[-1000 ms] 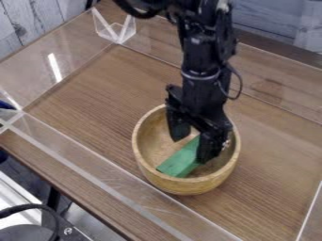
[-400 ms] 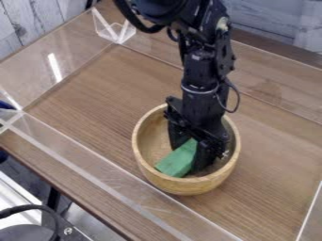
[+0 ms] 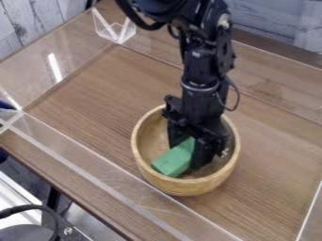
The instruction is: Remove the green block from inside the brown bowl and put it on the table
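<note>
The brown bowl (image 3: pixel 145 151) sits on the table (image 3: pixel 101 94), right of centre and toward the near side. Inside it the green block (image 3: pixel 171 162) leans against the wall, lower end to the front left. My gripper (image 3: pixel 198 141) points straight down into the bowl. Its black fingers (image 3: pixel 217 143) are closed on the block's upper end, which they hide.
Clear acrylic walls (image 3: pixel 75 160) run along the table's edges, the near one close to the bowl. A clear acrylic stand (image 3: pixel 116 30) sits at the far left corner. Bare wood lies left of and behind the bowl.
The jaws have drawn together on the block's upper end. The hand has kept its place in the bowl, and the block has barely shifted.
</note>
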Motion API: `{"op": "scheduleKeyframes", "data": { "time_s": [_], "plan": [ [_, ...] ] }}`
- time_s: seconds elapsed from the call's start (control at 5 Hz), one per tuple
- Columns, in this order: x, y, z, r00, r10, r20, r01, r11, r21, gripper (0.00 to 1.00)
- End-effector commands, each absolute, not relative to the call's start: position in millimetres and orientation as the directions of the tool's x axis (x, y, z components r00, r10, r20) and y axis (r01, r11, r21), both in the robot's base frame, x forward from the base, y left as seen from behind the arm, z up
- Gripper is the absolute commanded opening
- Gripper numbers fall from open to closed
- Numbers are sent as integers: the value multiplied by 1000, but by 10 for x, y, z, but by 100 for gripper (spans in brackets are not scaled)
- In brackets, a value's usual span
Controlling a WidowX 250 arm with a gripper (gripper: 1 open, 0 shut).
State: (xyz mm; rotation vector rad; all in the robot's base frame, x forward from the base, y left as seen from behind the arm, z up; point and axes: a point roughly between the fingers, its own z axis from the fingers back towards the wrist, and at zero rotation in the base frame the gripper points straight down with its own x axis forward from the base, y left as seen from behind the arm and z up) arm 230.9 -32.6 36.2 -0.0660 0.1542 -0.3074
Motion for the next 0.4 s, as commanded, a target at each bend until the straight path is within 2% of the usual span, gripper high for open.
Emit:
{"op": "scheduleKeyframes", "data": {
  "time_s": [0.0, 0.2],
  "plan": [
    [2503, -354, 693, 951, -306, -41, 304, 951, -55, 0],
    [2596, -420, 894, 953, -303, -13, 302, 952, -44, 0]
  ]
}}
